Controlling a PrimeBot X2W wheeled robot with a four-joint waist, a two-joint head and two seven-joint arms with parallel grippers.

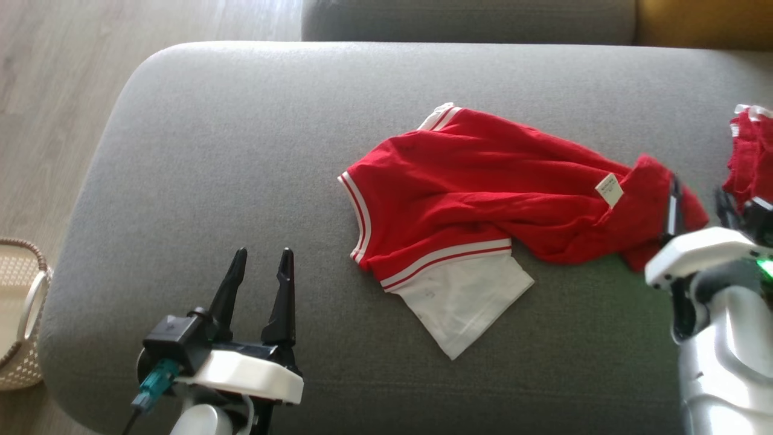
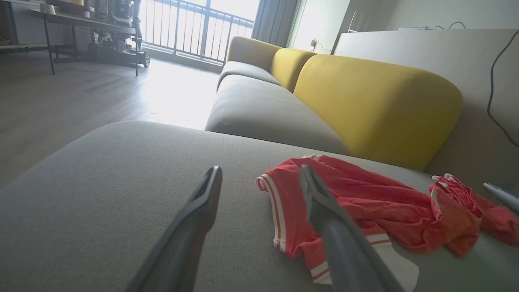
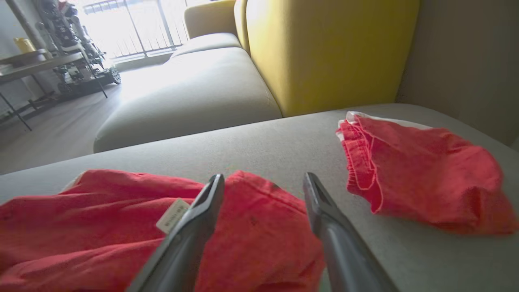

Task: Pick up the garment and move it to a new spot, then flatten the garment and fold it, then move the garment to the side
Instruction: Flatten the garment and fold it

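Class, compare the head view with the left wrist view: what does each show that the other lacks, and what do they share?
Head view, not left wrist view: a wicker basket at the left edge. Left wrist view, not head view: a balcony railing and a dark table. Both: the red garment crumpled on the grey cushion, and the open left end effector clear of it.

the white tag (image 1: 609, 190) on the red garment (image 1: 459, 181) carries unreadable print.
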